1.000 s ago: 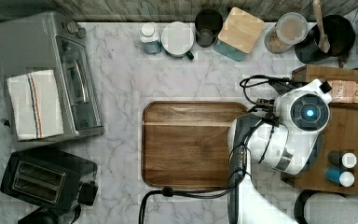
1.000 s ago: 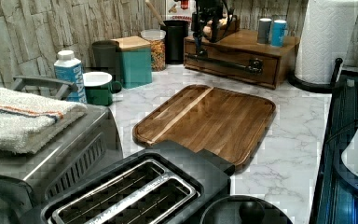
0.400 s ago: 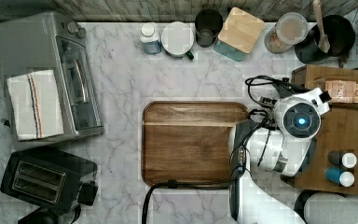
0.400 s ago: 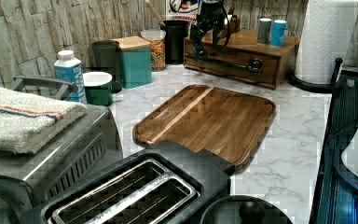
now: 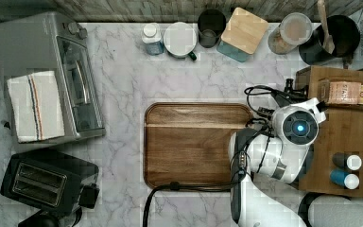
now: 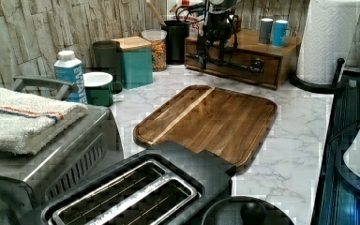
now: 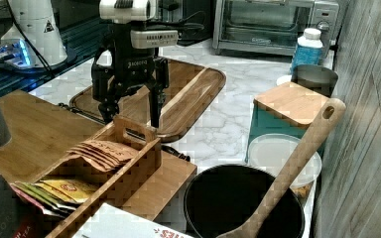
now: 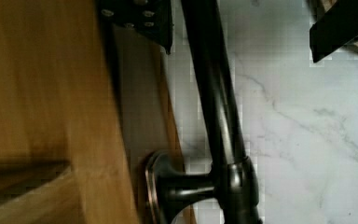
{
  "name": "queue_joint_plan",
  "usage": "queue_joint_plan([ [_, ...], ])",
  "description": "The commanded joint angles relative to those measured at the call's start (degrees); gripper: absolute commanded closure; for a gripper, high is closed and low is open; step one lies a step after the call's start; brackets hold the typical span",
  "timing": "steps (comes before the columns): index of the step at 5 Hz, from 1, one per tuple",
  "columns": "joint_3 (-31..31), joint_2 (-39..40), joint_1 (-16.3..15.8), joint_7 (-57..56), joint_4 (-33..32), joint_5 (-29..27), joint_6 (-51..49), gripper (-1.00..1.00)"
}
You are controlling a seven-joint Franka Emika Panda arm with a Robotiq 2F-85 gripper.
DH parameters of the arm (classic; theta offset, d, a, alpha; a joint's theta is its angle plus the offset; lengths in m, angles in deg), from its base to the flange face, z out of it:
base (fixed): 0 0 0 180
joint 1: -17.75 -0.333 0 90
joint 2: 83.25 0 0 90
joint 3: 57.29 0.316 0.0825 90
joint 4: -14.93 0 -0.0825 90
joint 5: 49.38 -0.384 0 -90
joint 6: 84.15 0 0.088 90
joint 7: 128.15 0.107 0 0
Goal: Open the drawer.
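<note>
Gripper (image 7: 129,111), fingers spread, straddles the black bar handle (image 8: 214,93) of the drawer (image 6: 236,61) at the back of the counter in the left view. Drawer appears shut; closing and pulling remain.

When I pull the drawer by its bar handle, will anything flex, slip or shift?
The handle looks like rigid metal on a solid post, so it likely won't flex. Its smooth round bar might slip between the open claw fingers. The drawer should slide straight out, but the low cabinet may drag across the smooth marble counter instead.
</note>
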Motion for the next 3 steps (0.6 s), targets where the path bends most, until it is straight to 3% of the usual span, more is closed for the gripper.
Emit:
queue_joint_plan([
  [1,2.0,3.8,2.8,-6.9,-0.1,-1.9,2.7,-1.00],
  [3,4.2,5.9,5.4,-11.3,0.6,-3.6,4.1,-1.00],
])
